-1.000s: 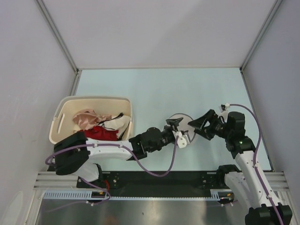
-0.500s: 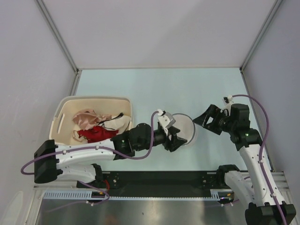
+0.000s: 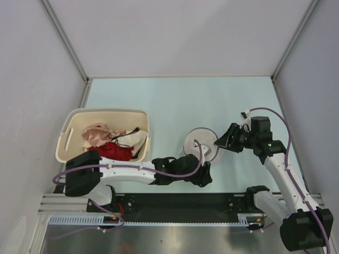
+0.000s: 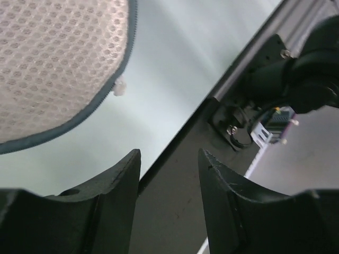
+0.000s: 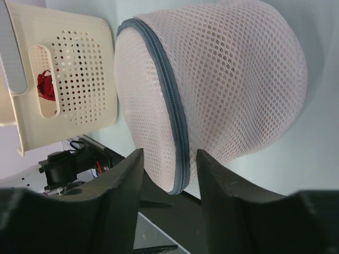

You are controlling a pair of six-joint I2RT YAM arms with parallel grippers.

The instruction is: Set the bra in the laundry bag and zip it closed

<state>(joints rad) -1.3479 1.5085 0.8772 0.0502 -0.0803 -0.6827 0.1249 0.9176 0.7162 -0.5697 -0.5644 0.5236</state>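
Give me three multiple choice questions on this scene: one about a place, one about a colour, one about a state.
1. Where is the bra?
A in the basket
B in the bag
C under the bag

2. What colour is the zip edge of the bag?
A red
B grey-blue
C yellow

3. The left end effector is:
A gripping the bag
B gripping the bra
C open and empty

Answers:
1 A, the pink satin lies in the basket.
2 B, the right wrist view shows it grey-blue.
3 C, its fingers stand apart with nothing between them.
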